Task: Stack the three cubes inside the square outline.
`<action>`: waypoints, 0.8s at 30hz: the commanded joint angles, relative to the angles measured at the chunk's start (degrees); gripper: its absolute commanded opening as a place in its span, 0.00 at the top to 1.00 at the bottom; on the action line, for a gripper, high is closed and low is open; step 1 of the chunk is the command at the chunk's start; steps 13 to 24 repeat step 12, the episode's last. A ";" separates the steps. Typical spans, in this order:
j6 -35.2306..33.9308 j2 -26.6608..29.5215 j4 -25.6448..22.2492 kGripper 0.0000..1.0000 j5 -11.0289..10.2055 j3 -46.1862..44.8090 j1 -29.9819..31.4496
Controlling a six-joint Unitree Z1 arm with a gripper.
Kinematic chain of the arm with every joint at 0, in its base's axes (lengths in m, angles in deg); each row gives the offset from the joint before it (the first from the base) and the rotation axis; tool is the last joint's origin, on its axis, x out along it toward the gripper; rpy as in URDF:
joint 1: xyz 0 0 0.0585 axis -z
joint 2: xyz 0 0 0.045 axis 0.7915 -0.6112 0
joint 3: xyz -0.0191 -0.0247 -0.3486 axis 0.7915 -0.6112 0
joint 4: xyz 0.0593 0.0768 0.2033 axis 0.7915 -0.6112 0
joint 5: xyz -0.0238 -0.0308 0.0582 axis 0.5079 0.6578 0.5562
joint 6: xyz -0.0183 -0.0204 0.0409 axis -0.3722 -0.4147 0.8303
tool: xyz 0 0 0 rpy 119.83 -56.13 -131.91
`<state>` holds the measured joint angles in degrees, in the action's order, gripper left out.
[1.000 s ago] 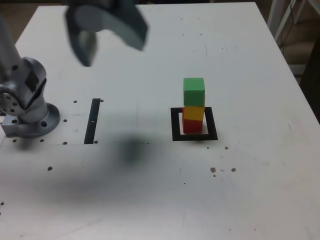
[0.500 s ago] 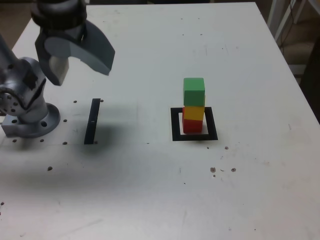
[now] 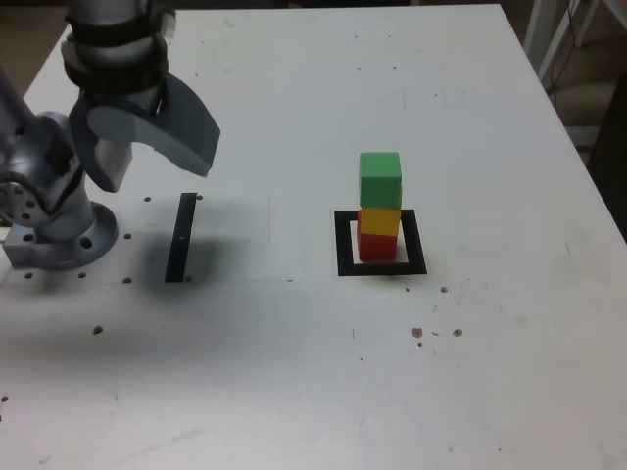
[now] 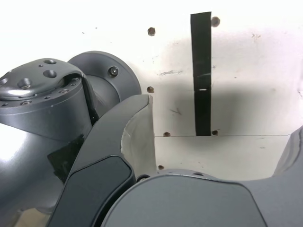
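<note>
The three cubes stand in one upright stack: the red cube (image 3: 377,247) at the bottom, the yellow cube (image 3: 379,221) on it, the green cube (image 3: 380,179) on top. The stack sits inside the square outline (image 3: 343,257), right of centre in the exterior view. My gripper (image 3: 152,162) hangs far off at the exterior view's left, above the arm's base, open and holding nothing. In the wrist view the gripper (image 4: 218,142) has its jaws spread wide over bare table; the cubes are out of that view.
A thin black strip (image 3: 180,238) lies on the white table (image 3: 294,372) between the base (image 3: 54,220) and the stack; the wrist view shows the strip (image 4: 201,75) too. Small holes dot the tabletop. The table's right edge borders floor and furniture.
The gripper has swung left and down toward the arm's base, away from the stack, staying open. The stack has not moved.
</note>
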<state>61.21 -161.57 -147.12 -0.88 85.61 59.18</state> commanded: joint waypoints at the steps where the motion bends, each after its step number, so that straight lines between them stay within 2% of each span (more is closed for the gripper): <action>1: 0.38 -0.62 -0.33 0.00 -0.11 -0.17 -0.09; 24: 0.55 -0.90 -0.37 0.00 -0.37 -0.36 -0.08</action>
